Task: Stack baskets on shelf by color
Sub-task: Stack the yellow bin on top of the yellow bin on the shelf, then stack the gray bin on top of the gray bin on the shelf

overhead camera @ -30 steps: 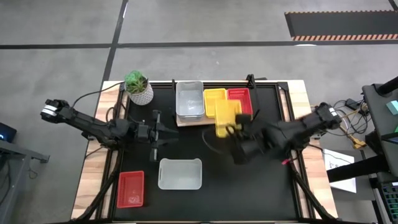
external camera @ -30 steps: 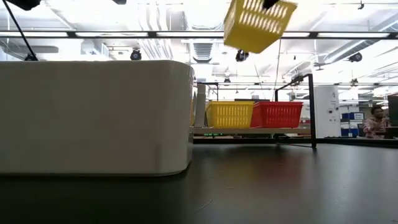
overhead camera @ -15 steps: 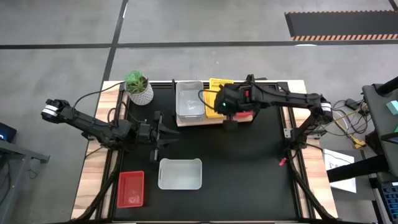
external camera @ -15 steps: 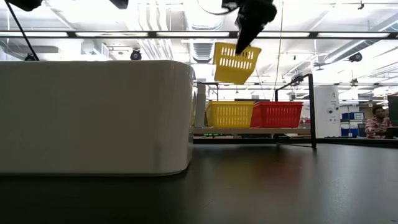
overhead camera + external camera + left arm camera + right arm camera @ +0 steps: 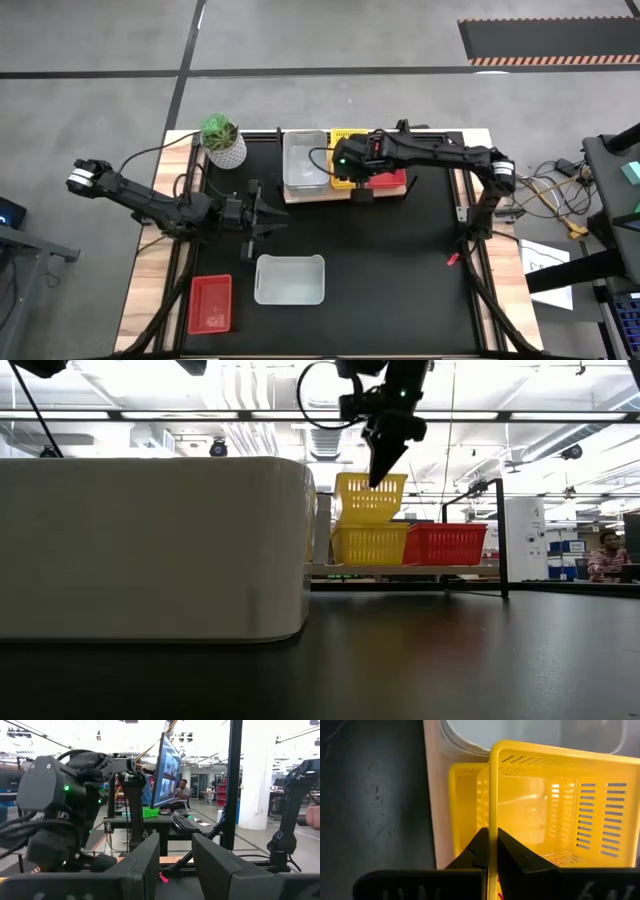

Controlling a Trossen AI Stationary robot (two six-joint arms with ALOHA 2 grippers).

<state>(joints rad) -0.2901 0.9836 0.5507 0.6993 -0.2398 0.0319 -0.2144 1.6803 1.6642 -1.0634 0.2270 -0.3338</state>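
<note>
Right gripper (image 5: 492, 851), pinching the upper yellow basket's (image 5: 555, 795) rim, should level it squarely over the lower yellow basket (image 5: 470, 805) before lowering; left gripper (image 5: 175, 865) waits spread.

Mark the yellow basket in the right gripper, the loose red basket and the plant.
Held yellow basket (image 5: 372, 497): low view, slotted side wall.
Red basket (image 5: 211, 303): high view, its floor.
Plant (image 5: 219, 130): high view, green leaves.

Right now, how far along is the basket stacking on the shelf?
Done: grey, yellow and red baskets sit on the shelf. In hand: the right gripper lowers a second yellow basket onto the yellow one. Left: a grey basket and a red basket on the mat.
</note>
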